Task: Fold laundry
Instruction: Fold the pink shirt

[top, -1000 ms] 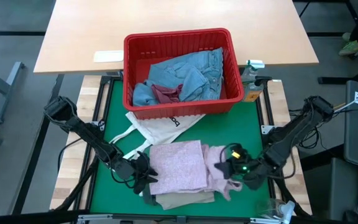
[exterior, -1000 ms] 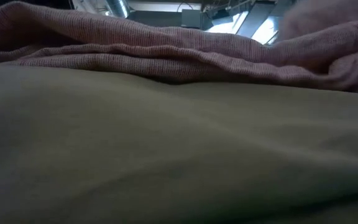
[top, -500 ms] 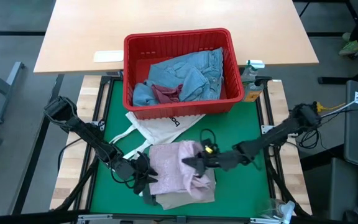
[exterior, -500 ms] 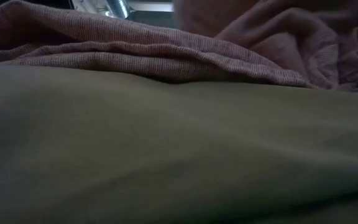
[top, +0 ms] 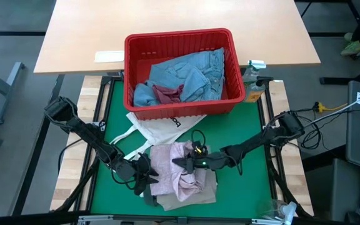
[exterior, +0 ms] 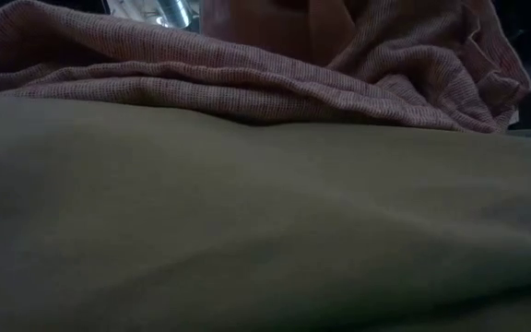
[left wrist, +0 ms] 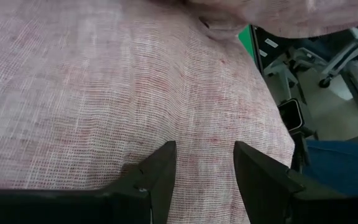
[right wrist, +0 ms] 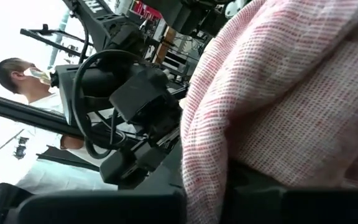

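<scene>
Pink top (top: 179, 172) mid-fold on beige trousers (top: 189, 199); my right claw (top: 181, 164) clenched on its cloth, left claw (top: 147, 178) released at 9 o'clock edge. Jeans (top: 189, 75) unfolded in basket (top: 230, 40).

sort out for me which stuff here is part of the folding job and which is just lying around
Part of the job:
- mottled pink top, in the right hand
- beige trousers beneath it
- denim jeans
- left hand, at the top's edge

Lying about:
- red basket
- white tote bag
</scene>
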